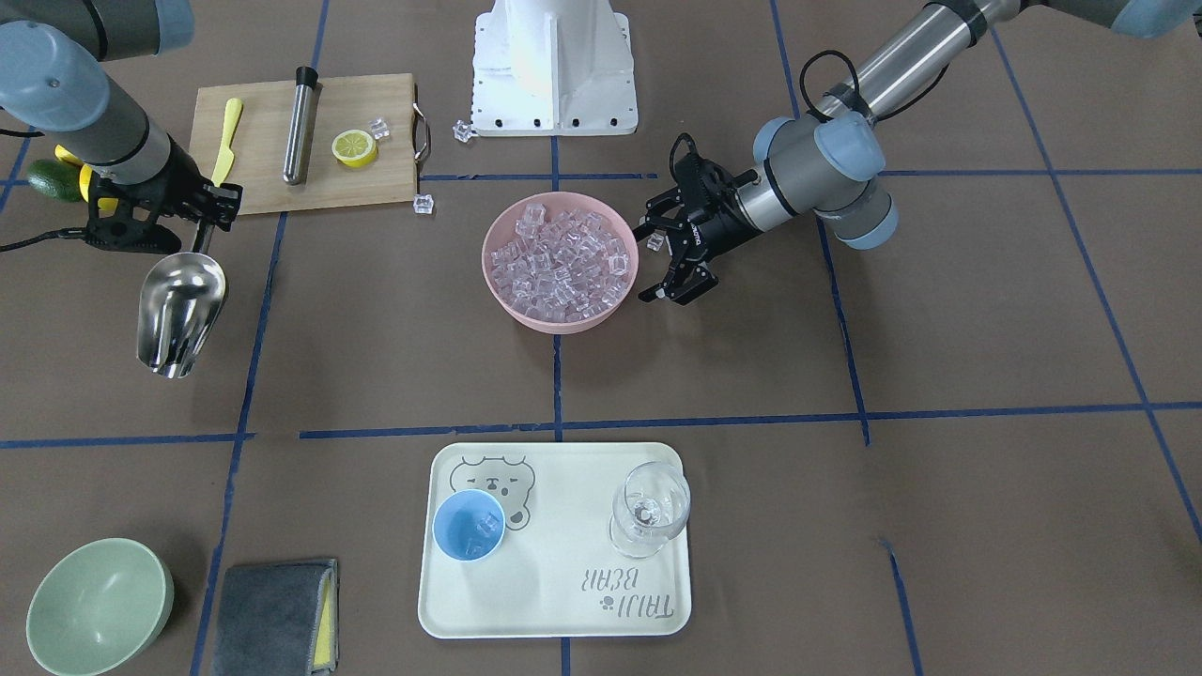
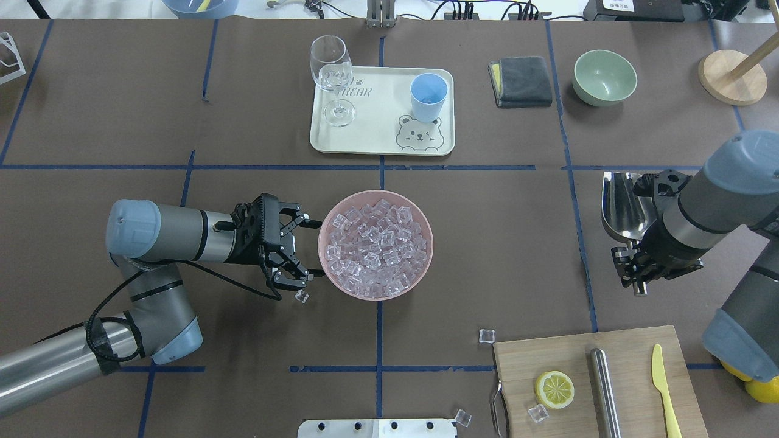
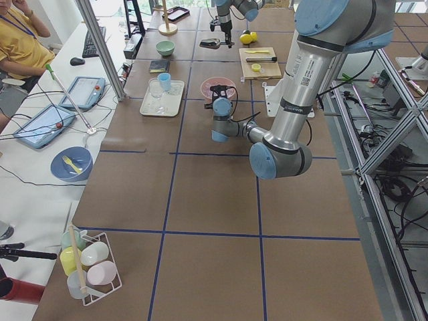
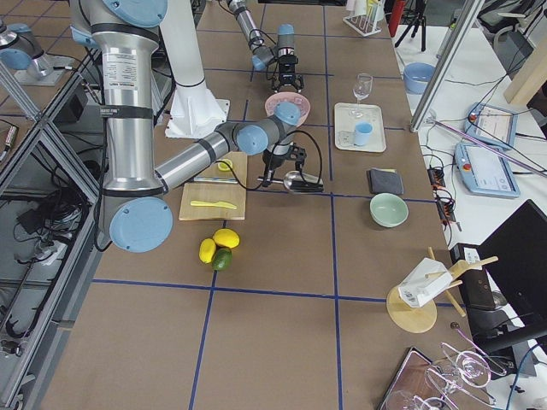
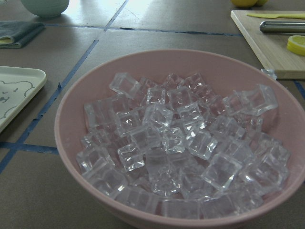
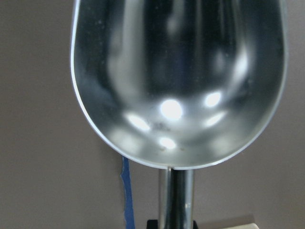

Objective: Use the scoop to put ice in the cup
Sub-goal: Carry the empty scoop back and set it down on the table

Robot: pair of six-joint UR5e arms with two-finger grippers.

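The ice [image 2: 374, 243] is a heap of clear cubes in a pink bowl [image 2: 420, 267] at the table's middle, also in the left wrist view [image 5: 181, 143]. My left gripper [image 2: 316, 249] is open and empty, its fingertips just beside the bowl's rim. My right gripper [image 2: 636, 267] is shut on the rod handle of the steel scoop [image 2: 624, 204], held above the table far right of the bowl. The scoop's trough [image 6: 178, 81] is empty. The light-blue cup [image 2: 428, 96] stands upright on the cream tray [image 2: 377, 137].
A wine glass [image 2: 333, 79] stands on the tray's other side. A grey cloth [image 2: 520, 80] and green bowl [image 2: 604, 76] lie beyond. A cutting board [image 2: 584, 365] holds a lemon half, steel cylinder and yellow knife. Loose cubes [image 2: 301, 296] lie on the table.
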